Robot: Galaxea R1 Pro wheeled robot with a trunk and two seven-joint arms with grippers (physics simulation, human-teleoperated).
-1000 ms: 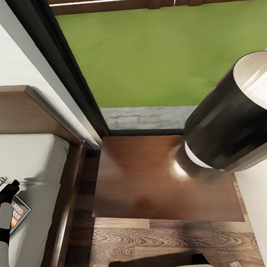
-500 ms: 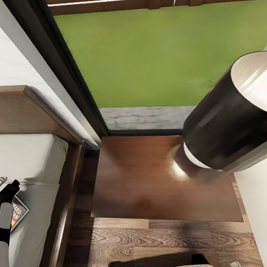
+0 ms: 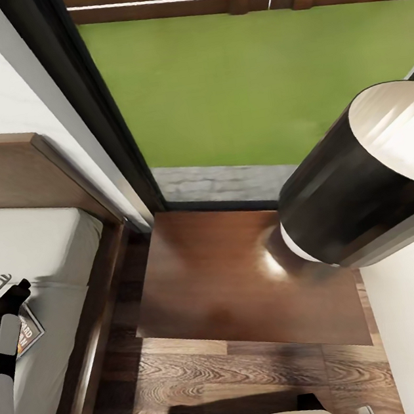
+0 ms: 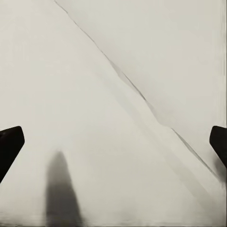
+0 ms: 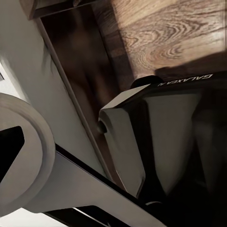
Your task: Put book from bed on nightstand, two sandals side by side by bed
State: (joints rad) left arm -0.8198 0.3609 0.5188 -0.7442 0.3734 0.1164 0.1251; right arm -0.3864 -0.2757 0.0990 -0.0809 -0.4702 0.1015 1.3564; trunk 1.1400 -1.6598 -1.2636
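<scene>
From the head view, the book (image 3: 28, 332) lies on the bed (image 3: 37, 249) partly hidden behind the left arm, with the nightstand (image 3: 244, 281) across the bed frame. The left wrist view shows the fingertips (image 4: 10, 144) wide apart over mattress. The right gripper's state cannot be told.

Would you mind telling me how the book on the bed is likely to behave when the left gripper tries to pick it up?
The book looks thin and small, so it is probably light and may flex. It lies flat on the soft mattress, so the fingers will likely struggle to get under it. Its cover looks smooth; it might slide rather than lift.
</scene>
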